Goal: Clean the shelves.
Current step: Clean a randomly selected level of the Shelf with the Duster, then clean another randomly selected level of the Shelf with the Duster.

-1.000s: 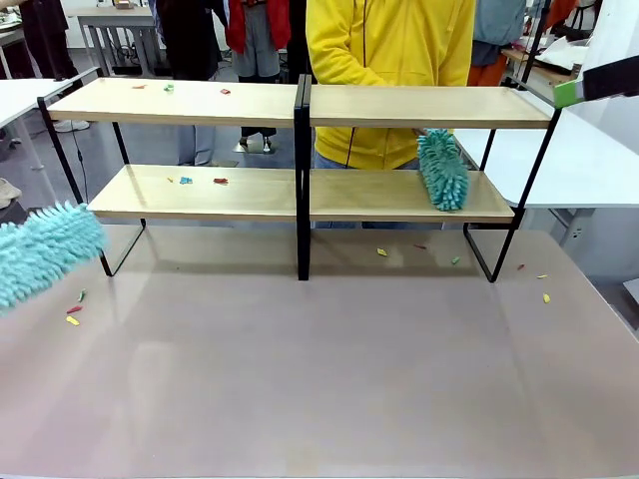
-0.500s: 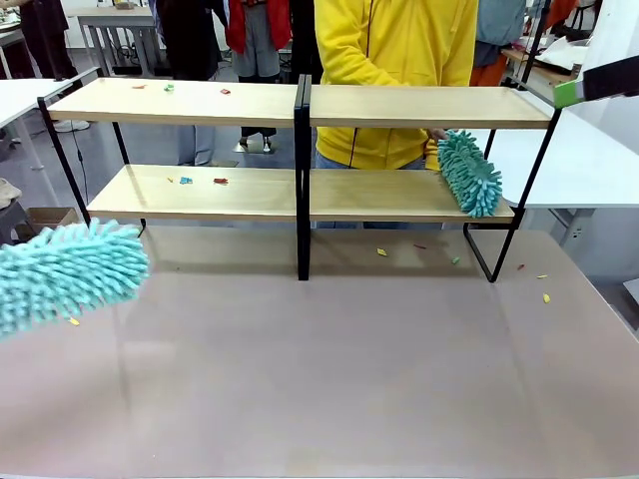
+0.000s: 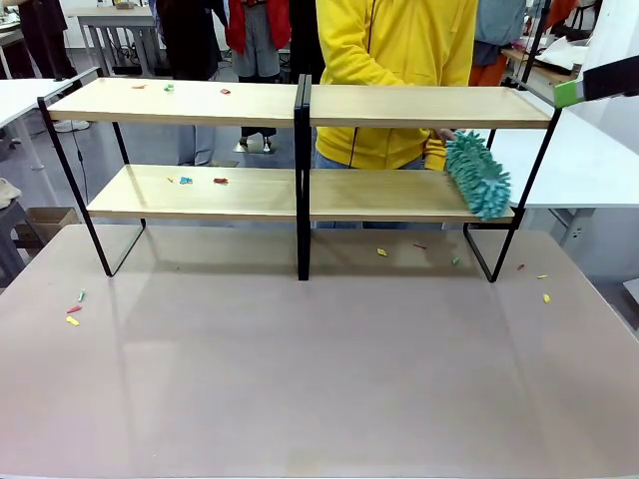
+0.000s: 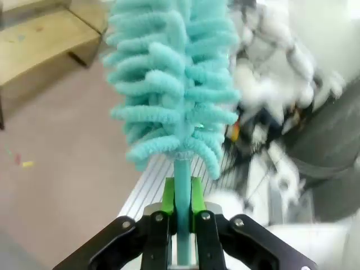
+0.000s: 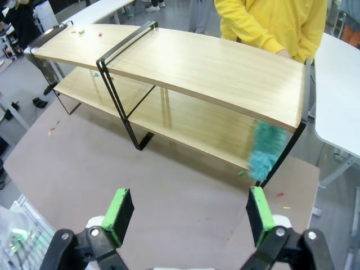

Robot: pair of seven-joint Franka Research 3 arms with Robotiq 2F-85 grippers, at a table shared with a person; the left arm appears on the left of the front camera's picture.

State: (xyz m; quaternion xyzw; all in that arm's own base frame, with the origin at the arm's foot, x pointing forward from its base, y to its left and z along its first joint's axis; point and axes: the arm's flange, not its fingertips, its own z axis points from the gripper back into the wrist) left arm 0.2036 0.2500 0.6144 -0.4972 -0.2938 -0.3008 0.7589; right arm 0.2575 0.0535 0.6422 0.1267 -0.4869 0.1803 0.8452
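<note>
1. Starting with the shelves point(image 3: 399, 105): standing along the far edge of the tabletop point(image 3: 319, 379), taking up most of its width. Both light-wood boards sitting level, black post in the middle.
2. Carrying a few small coloured scraps point(image 3: 186, 181) toward the left ends of the top and bottom boards. Right halves looking bare.
3. Getting brushed at the right end of the lower board by a fluffy teal duster point(image 3: 477, 175), which is leaning at a tilt and touching the board right by its end. Being held from behind the shelves by a person in a yellow hoodie point(image 3: 394, 60) at the far side.
4. More little bits point(image 3: 73, 309) lying on the tabletop itself: some near the left edge, a couple just in front of the shelves' right half, a few near the right edge.
5. Left gripper point(image 4: 181, 194): clamping tight on the thin teal handle of a second duster point(image 4: 169, 84), with the fluffy head sticking straight out past the fingers.
6. Right gripper point(image 5: 188, 211): hanging high over the tabletop, looking down on the shelves, green pads spread wide apart and gripping nothing.
</note>
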